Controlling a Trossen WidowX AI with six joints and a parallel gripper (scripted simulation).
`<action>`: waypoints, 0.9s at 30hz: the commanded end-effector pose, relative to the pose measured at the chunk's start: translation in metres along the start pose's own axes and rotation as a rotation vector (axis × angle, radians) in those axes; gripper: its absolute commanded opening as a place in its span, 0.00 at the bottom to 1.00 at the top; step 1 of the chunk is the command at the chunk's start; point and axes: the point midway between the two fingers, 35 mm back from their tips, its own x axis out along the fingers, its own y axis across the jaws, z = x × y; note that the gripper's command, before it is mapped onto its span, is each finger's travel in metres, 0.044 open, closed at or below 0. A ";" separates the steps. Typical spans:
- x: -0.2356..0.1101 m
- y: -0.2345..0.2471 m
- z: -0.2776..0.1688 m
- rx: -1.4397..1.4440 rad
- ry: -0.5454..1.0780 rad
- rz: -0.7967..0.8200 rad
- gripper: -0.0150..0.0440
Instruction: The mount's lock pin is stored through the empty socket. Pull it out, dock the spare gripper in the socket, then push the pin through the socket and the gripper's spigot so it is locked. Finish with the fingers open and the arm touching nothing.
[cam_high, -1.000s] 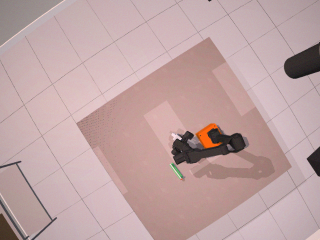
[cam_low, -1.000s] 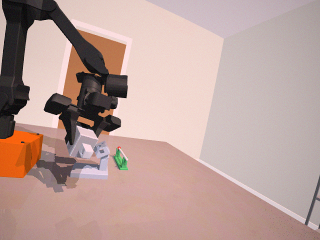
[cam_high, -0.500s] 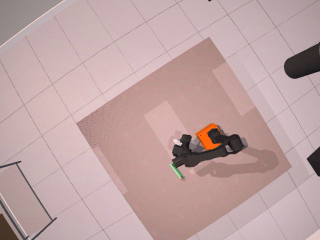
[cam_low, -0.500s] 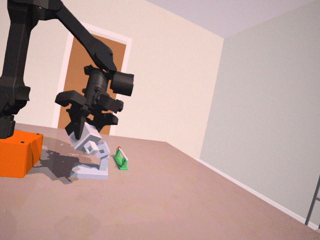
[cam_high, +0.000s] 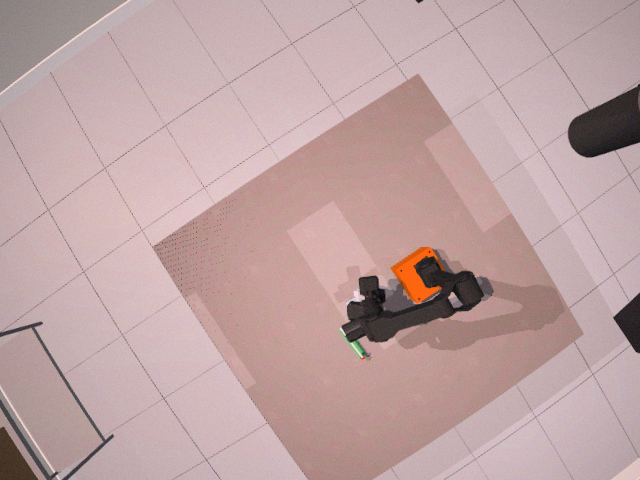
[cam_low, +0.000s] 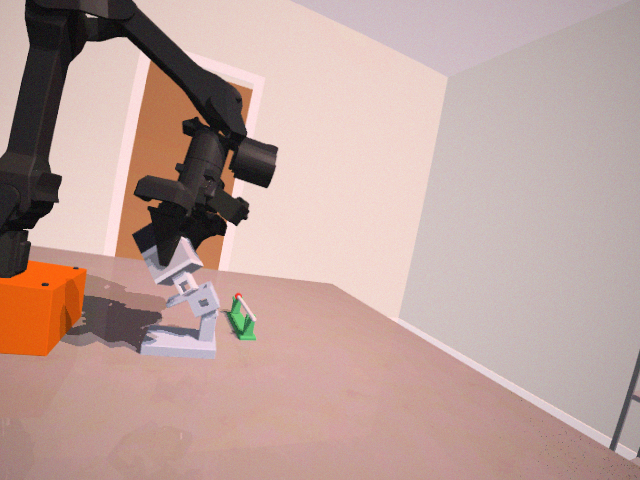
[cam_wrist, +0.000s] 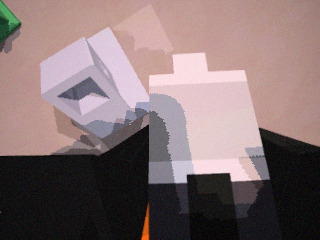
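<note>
My gripper (cam_low: 173, 253) (cam_wrist: 192, 128) is shut on the spare gripper (cam_low: 178, 260) (cam_wrist: 200, 110), a pale block with a small square spigot (cam_wrist: 190, 62) at its lower end. I hold it tilted, just above and beside the mount's socket (cam_low: 204, 302) (cam_wrist: 82, 82), a grey square tube whose open mouth is empty. The spigot is close to the socket but outside it. The mount's base plate (cam_low: 178, 347) rests on the table. The lock pin (cam_low: 245, 305) (cam_high: 357, 348), white with a red head, lies on a green stand (cam_low: 240, 325) (cam_wrist: 7, 22) just past the mount.
The arm's orange base block (cam_high: 410, 271) (cam_low: 36, 307) stands close beside the mount. A brown door (cam_low: 155, 170) is in the back wall. A dark metal frame (cam_high: 67, 384) stands far off at the floor's edge.
</note>
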 end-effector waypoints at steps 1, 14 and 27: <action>-0.009 0.008 -0.001 -0.086 0.029 0.037 0.25; -0.032 0.028 -0.018 -0.354 0.145 0.159 0.25; -0.034 0.038 -0.018 -0.431 0.169 0.196 0.25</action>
